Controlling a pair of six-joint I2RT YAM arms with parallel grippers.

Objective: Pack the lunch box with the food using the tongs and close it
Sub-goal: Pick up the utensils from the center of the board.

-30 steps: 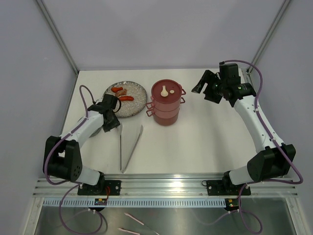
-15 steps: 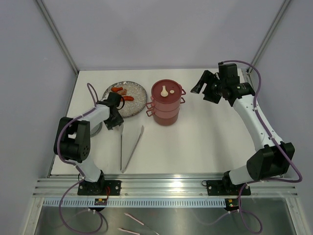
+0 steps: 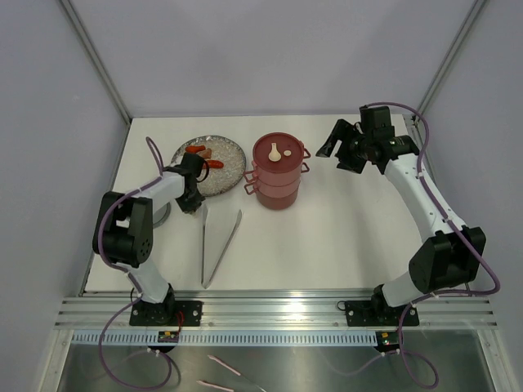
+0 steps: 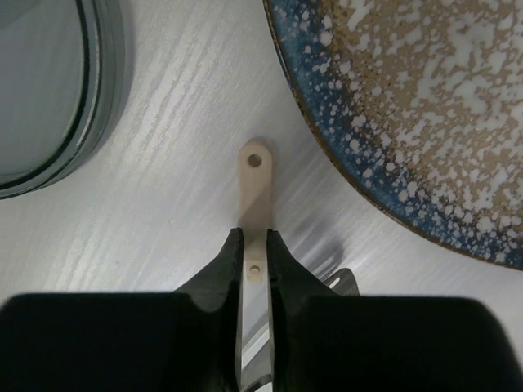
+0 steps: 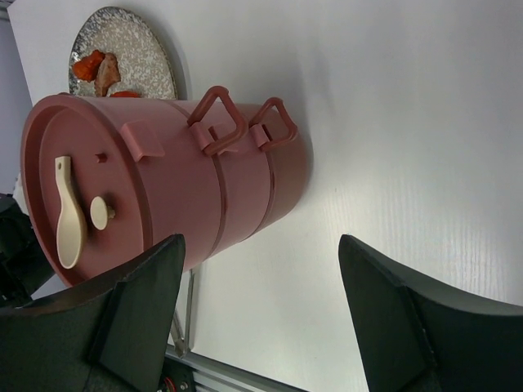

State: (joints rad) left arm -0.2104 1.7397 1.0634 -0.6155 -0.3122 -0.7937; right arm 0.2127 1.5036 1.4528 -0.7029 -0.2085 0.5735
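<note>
Over the last second the left claw came down at the plate-side end of the tongs and pinched shut. The left wrist view showed its jaws pressed on either side of the thin cream tab at that end, with almost no gap between them. The tongs themselves had not shifted; they lay flat in their V on the tabletop, between the arm bases and the plate, their held end just beside the plate's rim. I judged this the start of the pick-up – the tool gripped but not yet lifted.

The right claw hung wide open and held nothing, just to the right of the lunch box, much as it had a second before. The lunch box stood as one closed stack near the middle of the tabletop, its lid on top – so it would have to be opened before any packing. The food sat on the far side of the plate, untouched.

The tabletop was white with a faint streaked grain and mostly bare. A round glassy rim lay just left of the claw. Pale grey walls with slim metal posts closed in three sides, and a metal rail ran along the near edge.
</note>
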